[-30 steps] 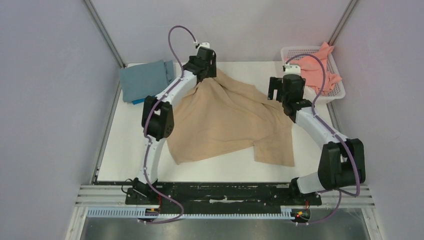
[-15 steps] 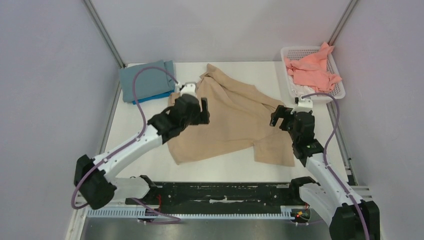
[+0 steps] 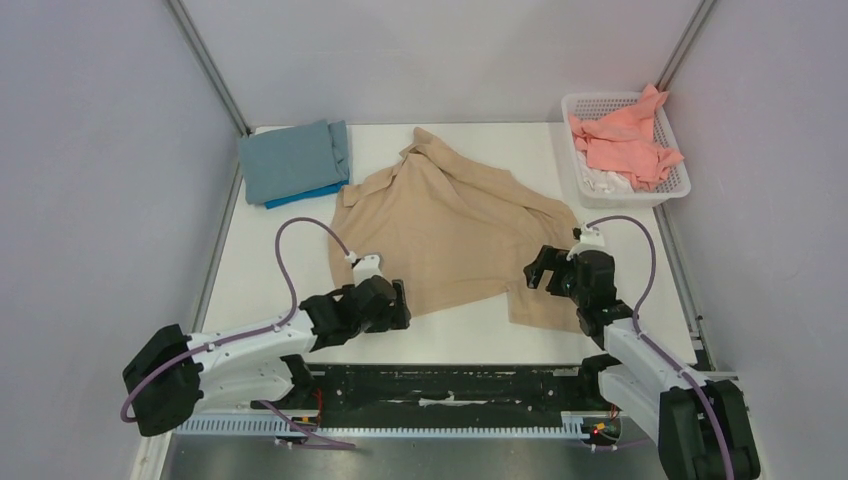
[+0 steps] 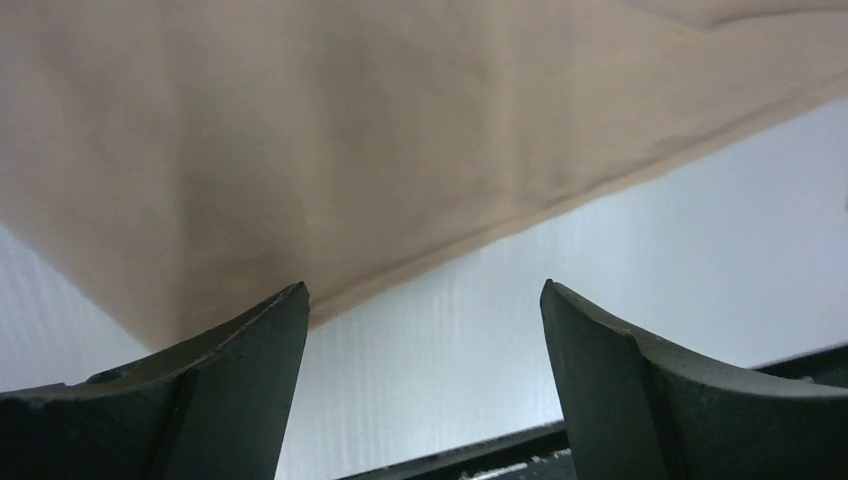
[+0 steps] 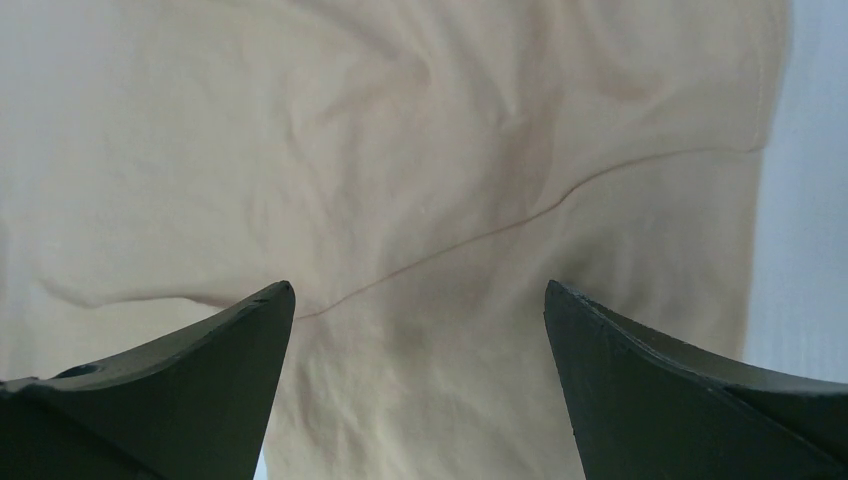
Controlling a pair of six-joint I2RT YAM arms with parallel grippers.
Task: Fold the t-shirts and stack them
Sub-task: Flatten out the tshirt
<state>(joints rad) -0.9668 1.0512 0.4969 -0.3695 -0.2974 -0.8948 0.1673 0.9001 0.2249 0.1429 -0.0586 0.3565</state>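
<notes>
On the white table [image 3: 255,290] the beige shirt [image 3: 450,225] lies spread out, with a few wrinkles. The wrist views show the left gripper [image 4: 422,300] at its near hem and the right gripper [image 5: 420,295] above its wrinkles, both with jaws apart. Only the overhead view shows the grey-blue shirt [image 3: 290,160] beyond its far-left corner.

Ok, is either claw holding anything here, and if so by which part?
Nothing is held. The left claw and the right claw both hang open over the beige t-shirt, gripping no part of it.
</notes>
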